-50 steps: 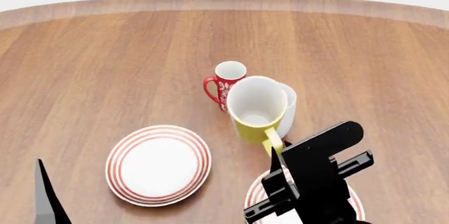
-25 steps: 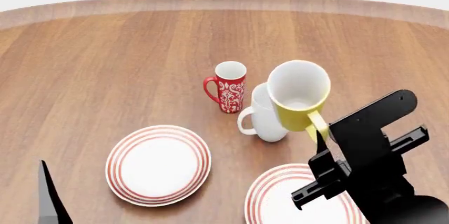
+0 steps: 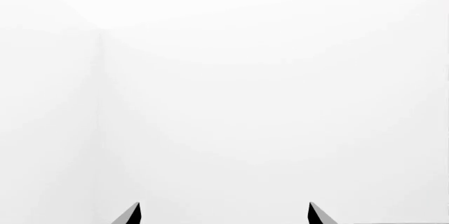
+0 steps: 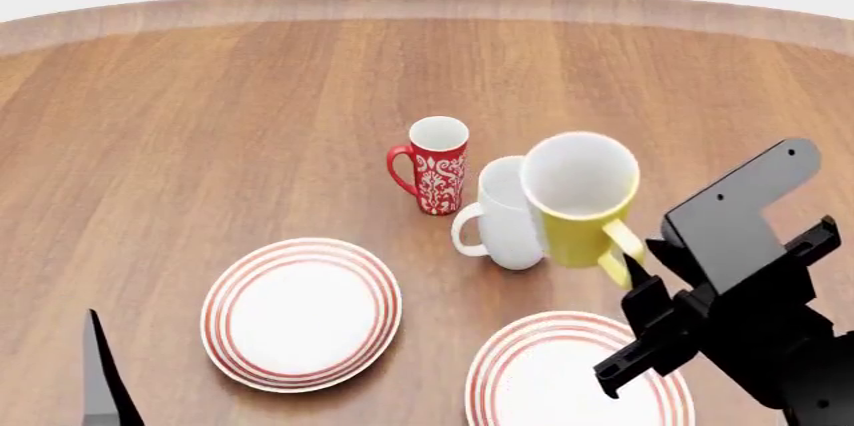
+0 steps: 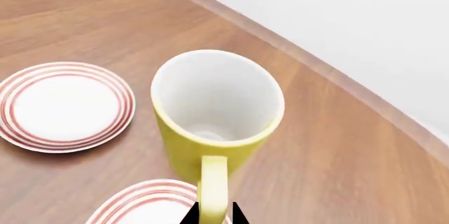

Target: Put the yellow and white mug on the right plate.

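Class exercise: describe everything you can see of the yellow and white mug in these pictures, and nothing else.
The yellow and white mug has a glossy yellow outside, a plain white inside and a yellow loop handle; it looks ceramic and empty. The right gripper holds it by the handle, tilted, with its mouth open toward the head camera. It seems lifted off the wooden table, in front of the white mug and beyond the right plate, not yet on it.

Three mugs are in sight: one yellow and white mug [image 4: 582, 200], one all-white mug [image 4: 501, 213] and one slim red patterned mug [image 4: 433, 165]. There are two plates, both white with thin red rings: the left plate [image 4: 302, 313] and the right plate [image 4: 561, 379]. One wooden table [image 4: 200, 126] carries them. Two grippers show, the right gripper [image 4: 638, 286] and the left gripper [image 3: 223, 214]
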Robot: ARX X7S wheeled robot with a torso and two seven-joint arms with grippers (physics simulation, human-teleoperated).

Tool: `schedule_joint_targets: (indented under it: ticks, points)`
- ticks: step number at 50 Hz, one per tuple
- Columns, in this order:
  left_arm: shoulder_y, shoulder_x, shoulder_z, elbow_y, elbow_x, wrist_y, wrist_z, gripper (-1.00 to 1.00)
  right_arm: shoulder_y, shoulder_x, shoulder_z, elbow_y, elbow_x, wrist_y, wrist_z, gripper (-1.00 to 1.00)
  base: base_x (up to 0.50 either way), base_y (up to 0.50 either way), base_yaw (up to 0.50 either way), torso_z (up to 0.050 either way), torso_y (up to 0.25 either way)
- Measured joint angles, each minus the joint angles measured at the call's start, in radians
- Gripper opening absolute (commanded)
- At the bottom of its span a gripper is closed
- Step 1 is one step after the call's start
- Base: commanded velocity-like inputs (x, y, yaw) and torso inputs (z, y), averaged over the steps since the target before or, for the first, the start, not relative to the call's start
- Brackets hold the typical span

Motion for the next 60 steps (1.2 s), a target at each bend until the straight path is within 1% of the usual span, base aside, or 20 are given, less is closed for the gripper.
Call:
schedule_joint_targets:
  ticks: [25,60]
  points:
    - [-0.001,-0.006,0.011,-0.003,0.003,-0.004,-0.007,1.0,-0.062,-0.029,-0.011,0.083,0.031,-0.029,-0.037,-1.0,0.0,0.0,0.0,0.0,0.0]
    - [-0.004,-0.015,0.026,-0.002,0.0,-0.011,-0.014,1.0,-0.096,-0.053,-0.024,0.205,0.023,-0.066,-0.041,-1.0,0.0,0.0,0.0,0.0,0.001]
